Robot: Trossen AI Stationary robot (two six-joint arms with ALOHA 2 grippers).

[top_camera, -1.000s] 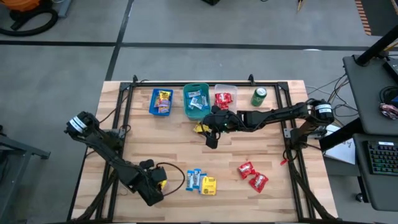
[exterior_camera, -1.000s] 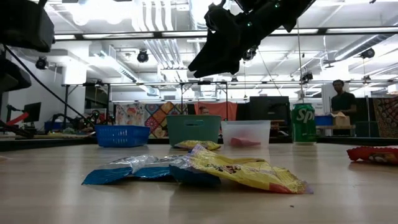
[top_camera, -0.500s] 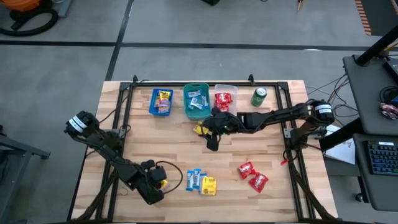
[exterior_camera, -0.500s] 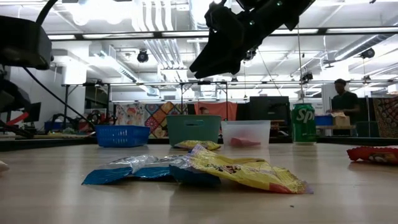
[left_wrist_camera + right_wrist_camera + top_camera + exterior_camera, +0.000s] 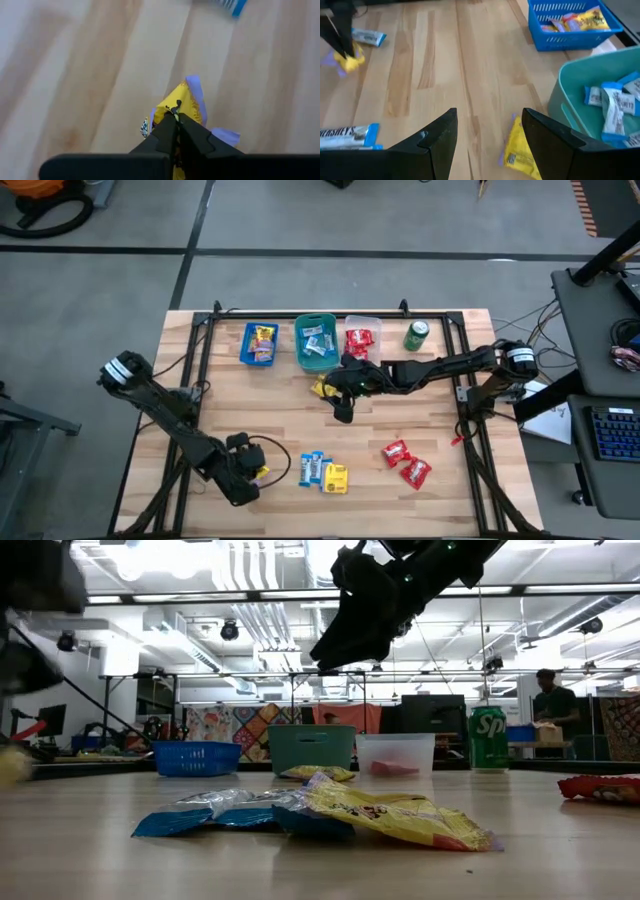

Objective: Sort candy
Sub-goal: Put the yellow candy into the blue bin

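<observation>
Yellow candy packet (image 5: 180,102) pinched in the closed left tool (image 5: 250,473) near the bench's front-left corner; its home, the blue bin (image 5: 259,343), sits at the back edge, well apart. Right tool (image 5: 340,402) open, hovering over another yellow packet (image 5: 520,149) just in front of the teal bin (image 5: 316,343), much nearer the bins.

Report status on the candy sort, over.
Left tool shut on yellow candy, near table's front-left. Right tool open, hovering over another yellow packet beside the teal bin. Nothing in the way.
</observation>
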